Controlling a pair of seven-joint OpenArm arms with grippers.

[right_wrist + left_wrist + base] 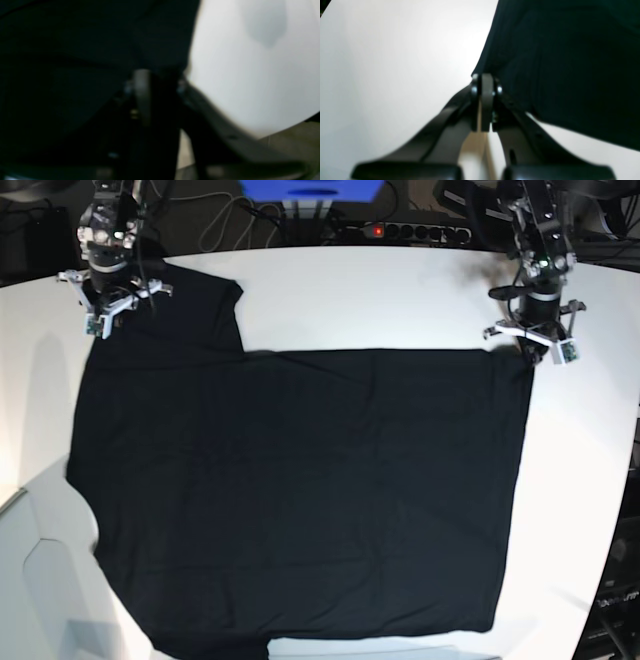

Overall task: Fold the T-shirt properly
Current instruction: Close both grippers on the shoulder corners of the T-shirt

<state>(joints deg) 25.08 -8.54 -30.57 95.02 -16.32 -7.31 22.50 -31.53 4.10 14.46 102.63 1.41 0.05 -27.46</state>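
The black T-shirt (300,490) lies spread flat on the white table (400,290), with one sleeve reaching to the far left. My left gripper (529,352) stands at its far right corner. In the left wrist view this gripper (485,78) is shut, and the corner of the T-shirt (557,62) is pinched at its tips. My right gripper (108,320) is over the far left sleeve. The right wrist view is blurred: black T-shirt cloth (75,50) fills the narrow gap between the jaws of the right gripper (160,80), and whether they clamp it is unclear.
A power strip (400,230), cables and a blue box (310,190) sit behind the table. The table's curved edge runs close to the right of the left arm. Floor (295,140) shows past the table rim in the right wrist view.
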